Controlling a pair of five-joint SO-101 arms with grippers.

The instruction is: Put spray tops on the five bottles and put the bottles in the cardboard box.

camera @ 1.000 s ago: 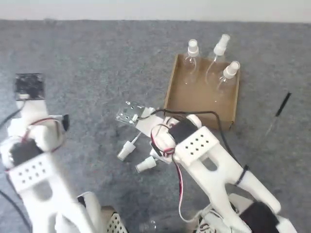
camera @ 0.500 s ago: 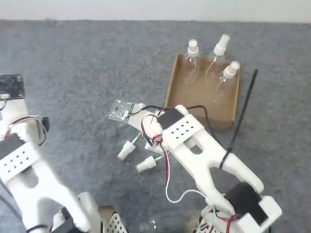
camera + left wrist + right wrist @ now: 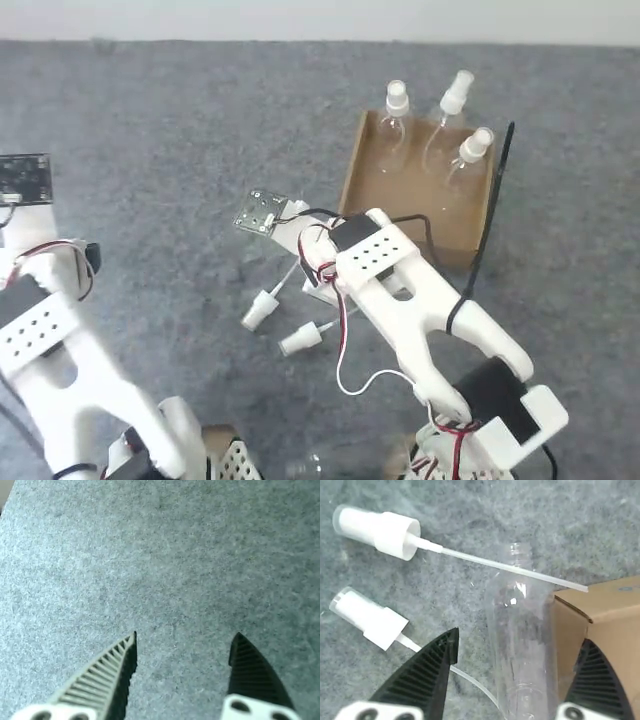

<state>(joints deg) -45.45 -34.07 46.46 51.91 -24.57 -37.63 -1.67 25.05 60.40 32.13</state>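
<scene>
Grey felt table [image 3: 180,150] | left end effector [image 3: 185,636] jaws apart over the table | right end effector [image 3: 520,636] jaws apart over uncapped bottle [image 3: 517,605] lying flat, two spray tops [image 3: 380,527] beside one jaw, cardboard box [image 3: 610,615] corner by the other | three capped bottles [image 3: 397,120] standing inside the box

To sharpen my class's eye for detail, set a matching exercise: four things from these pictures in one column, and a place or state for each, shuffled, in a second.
1 capped bottles
2 uncapped bottle
3 loose spray tops
4 left gripper

A open above bare carpet
B standing in the cardboard box
C lying on its side at the open right gripper
D lying on the carpet, unattached

Pairs: 1-B, 2-C, 3-D, 4-A
</scene>
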